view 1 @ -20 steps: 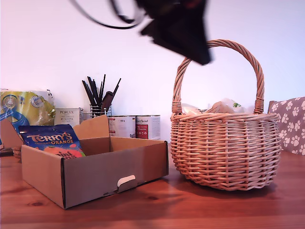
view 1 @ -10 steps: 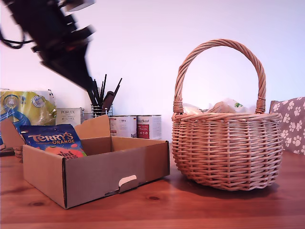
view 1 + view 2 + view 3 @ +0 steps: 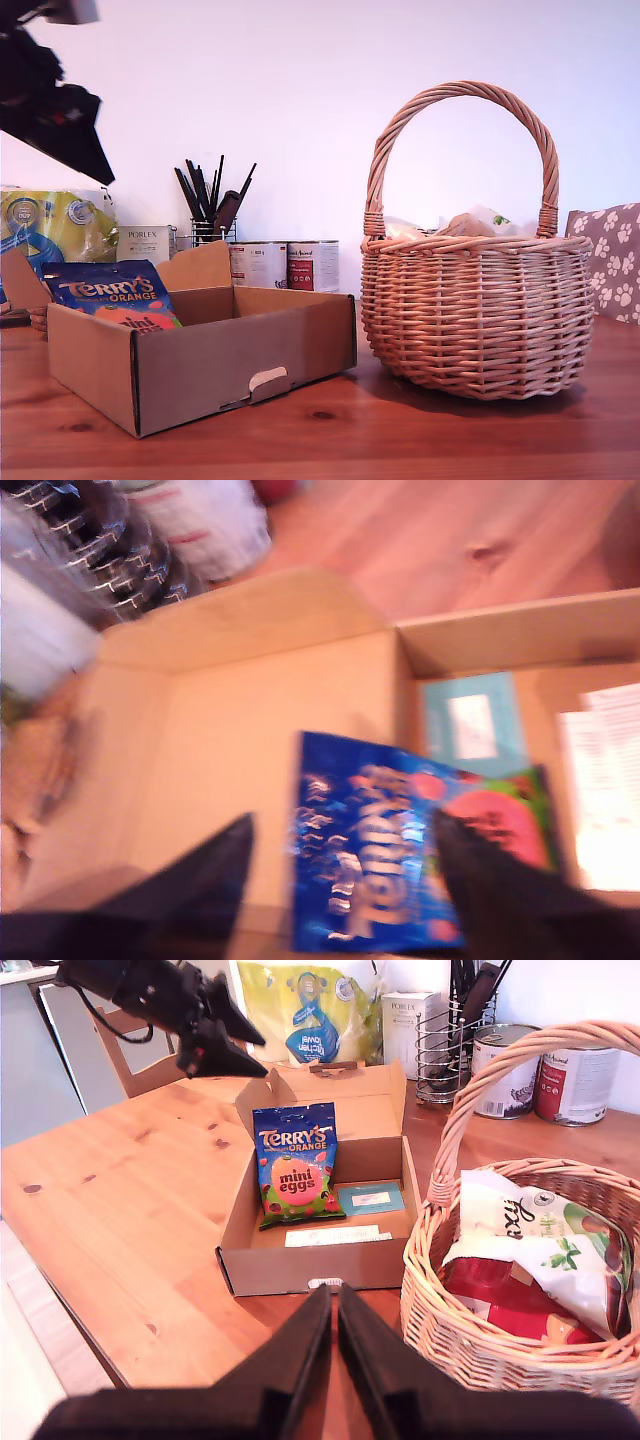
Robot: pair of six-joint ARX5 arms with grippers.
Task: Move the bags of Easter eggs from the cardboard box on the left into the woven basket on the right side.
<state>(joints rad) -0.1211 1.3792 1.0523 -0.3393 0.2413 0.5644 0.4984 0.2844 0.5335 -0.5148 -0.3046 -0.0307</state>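
The glossy blue Terry's Orange bag leans in the cardboard box at the exterior view's left. My first gripper hovers open above that bag; its fingers spread to either side without touching it. In the exterior view this gripper hangs high over the box's left end. The woven basket holds the white bag and a red-labelled bag. My second gripper is shut and empty, near the basket rim.
Behind the box stand a yellow-and-blue pack, two tins and a wire holder of black utensils. Paw-print fabric lies at the exterior view's right. A teal card lies in the box.
The first arm has swung from above the basket handle across to the exterior view's left, ending above the box's left end. Bag, box and basket have not moved.
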